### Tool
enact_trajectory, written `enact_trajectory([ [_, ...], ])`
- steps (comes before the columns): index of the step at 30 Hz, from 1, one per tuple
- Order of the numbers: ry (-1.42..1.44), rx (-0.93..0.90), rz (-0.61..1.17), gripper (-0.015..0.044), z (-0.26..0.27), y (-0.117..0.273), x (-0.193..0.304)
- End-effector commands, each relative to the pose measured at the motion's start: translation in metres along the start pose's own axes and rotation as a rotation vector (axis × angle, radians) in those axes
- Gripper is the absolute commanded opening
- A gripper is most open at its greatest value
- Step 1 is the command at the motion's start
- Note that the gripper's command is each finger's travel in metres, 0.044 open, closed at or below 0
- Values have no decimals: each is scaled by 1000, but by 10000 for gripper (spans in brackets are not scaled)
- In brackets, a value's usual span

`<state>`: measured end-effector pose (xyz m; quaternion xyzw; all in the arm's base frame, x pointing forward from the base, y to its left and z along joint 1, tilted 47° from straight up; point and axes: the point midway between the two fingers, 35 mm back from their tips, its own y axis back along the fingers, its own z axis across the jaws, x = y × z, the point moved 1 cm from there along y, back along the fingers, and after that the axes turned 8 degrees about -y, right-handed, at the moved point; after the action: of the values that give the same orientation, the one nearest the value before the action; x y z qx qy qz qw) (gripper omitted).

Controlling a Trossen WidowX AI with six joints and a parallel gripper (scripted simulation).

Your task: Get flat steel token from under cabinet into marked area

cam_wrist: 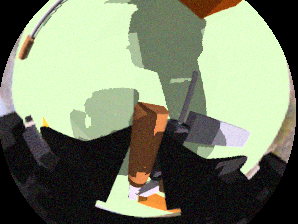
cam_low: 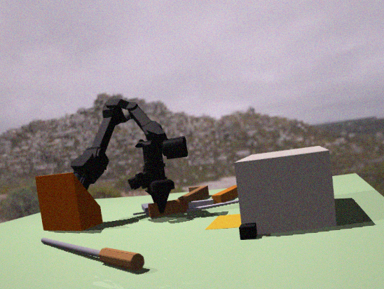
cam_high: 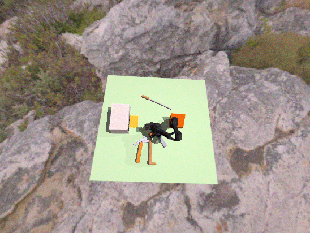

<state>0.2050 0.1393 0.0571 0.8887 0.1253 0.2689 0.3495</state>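
Observation:
My gripper point(cam_high: 151, 133) point(cam_low: 162, 210) point(cam_wrist: 147, 131) points down at table height and is shut on the brown handle point(cam_low: 175, 207) point(cam_wrist: 145, 145) of a tool. A thin grey-lilac part seems to continue from the handle; its far end is unclear among other pieces. The pale cabinet point(cam_high: 120, 117) point(cam_low: 287, 193) stands beyond, away from the arm's base. The yellow marked area point(cam_high: 134, 121) point(cam_low: 224, 222) lies before it; a sliver shows in the wrist view point(cam_wrist: 45, 122). The token and vent slots are not visible.
An orange stick point(cam_high: 138, 154) point(cam_low: 225, 194), an L-shaped brown stick point(cam_high: 150, 152) and a lilac bar point(cam_high: 163, 142) point(cam_wrist: 232, 137) lie near the gripper. A rod with a brown handle point(cam_high: 145, 97) point(cam_low: 120, 258) point(cam_wrist: 26, 47) lies apart. A black block point(cam_low: 248, 231) sits at the cabinet's corner.

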Motion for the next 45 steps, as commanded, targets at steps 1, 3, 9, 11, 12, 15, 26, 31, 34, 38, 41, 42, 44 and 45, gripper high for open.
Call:
enact_trajectory([
  [1,13,12,5,0,-7,0,0],
  [3,13,12,5,0,-9,0,0],
  [9,13,12,5,0,-7,0,2],
  [11,13,12,5,0,-7,0,4],
  [12,13,12,5,0,-7,0,5],
  [15,13,12,5,0,-7,0,4],
  [26,-15,12,5,0,-11,0,1],
  [31,-54,12,4,0,-11,0,1],
  [34,-77,12,4,0,-12,0,1],
  [38,-108,12,4,0,-12,0,0],
  [41,-132,12,4,0,-12,0,0],
  [42,-139,12,4,0,-12,0,0],
  [44,-155,13,4,0,-12,0,0],
  [45,-163,13,4,0,-12,0,0],
])
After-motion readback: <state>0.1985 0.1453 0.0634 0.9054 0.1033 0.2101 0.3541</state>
